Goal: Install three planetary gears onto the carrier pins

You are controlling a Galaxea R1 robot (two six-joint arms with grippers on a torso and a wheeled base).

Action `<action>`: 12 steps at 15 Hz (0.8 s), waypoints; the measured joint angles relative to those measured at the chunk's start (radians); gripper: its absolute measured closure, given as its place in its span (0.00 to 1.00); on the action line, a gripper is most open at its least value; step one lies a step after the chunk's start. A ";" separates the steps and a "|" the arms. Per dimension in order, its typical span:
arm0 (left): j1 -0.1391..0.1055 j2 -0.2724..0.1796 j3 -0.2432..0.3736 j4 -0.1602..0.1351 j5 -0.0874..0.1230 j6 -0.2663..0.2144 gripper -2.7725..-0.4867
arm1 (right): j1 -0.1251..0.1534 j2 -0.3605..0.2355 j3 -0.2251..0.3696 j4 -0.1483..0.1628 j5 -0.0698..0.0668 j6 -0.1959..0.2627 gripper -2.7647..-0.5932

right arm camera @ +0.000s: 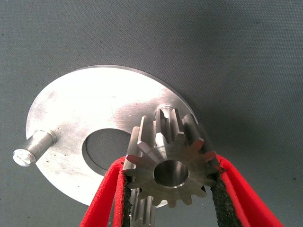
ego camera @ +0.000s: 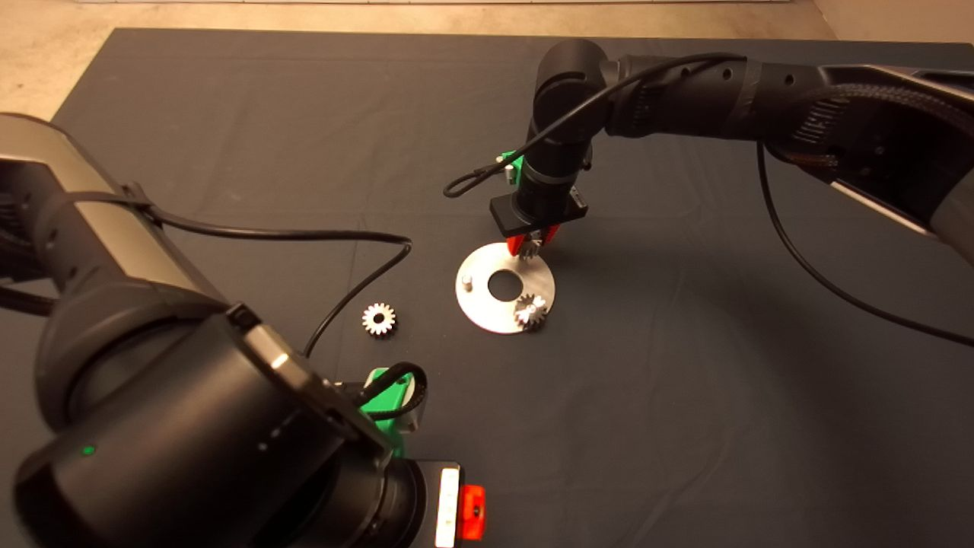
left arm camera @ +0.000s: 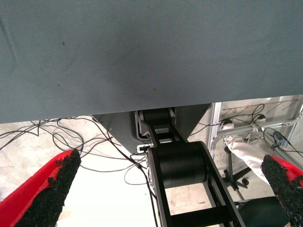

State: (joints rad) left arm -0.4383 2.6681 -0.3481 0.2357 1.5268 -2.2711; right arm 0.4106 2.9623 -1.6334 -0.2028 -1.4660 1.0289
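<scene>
I saw the dark mat [ego camera: 685, 396] covering the counter, with my two black arms reaching in over it. The left arm [ego camera: 152, 365] sat parked at about 7 o'clock on the mat; its wrist camera looked past the mat's edge at cables on the floor and part of a seated person's leg [left arm camera: 244, 151]. The left tool [left arm camera: 165, 189] had its red fingers spread wide, with nothing between them.

The right arm [ego camera: 723, 99] came in from 2 o'clock and hung over the shiny round disc [ego camera: 487, 308] near the mat's middle. The right tool [ego camera: 532, 245] stood at the disc's 1 o'clock rim, its fingers pinching a gear [right arm camera: 171, 171] by its toothed sides, bore facing the wrist camera. The held gear hovered over the disc's rim; I could not tell whether it touched the pin there.

A second gear [ego camera: 531, 311] sat on the disc at about 4 o'clock. A third gear [ego camera: 379, 318] lay flat on the mat, well apart from the disc at its 9 o'clock side. One bare pin [ego camera: 468, 282] stood upright at the disc's 10 o'clock edge.
</scene>
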 joint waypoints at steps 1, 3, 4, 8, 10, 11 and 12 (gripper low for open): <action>0.000 0.000 0.000 0.000 0.000 0.000 0.00 | 0.000 0.000 -0.004 -0.001 0.000 0.000 0.84; 0.000 0.000 0.000 0.000 0.000 0.000 0.00 | 0.000 0.000 -0.012 -0.001 0.006 0.000 0.85; 0.000 0.000 0.000 0.000 0.000 0.000 0.00 | 0.000 0.000 -0.012 -0.002 0.005 0.000 0.85; 0.000 0.000 0.000 0.000 0.000 0.000 0.00 | 0.000 0.000 -0.012 -0.002 0.005 0.000 0.85; 0.000 0.000 0.000 0.000 0.000 0.000 0.00 | 0.000 0.000 -0.012 -0.001 0.006 0.000 0.85; 0.000 0.000 0.000 0.000 0.000 0.000 0.00 | 0.000 0.000 -0.012 -0.002 0.005 0.000 0.85; 0.000 0.000 0.000 0.000 0.000 0.000 0.00 | 0.000 0.000 -0.012 -0.002 0.006 0.000 0.85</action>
State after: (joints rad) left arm -0.4387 2.6681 -0.3481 0.2357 1.5268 -2.2711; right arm 0.4102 2.9623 -1.6457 -0.2043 -1.4604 1.0289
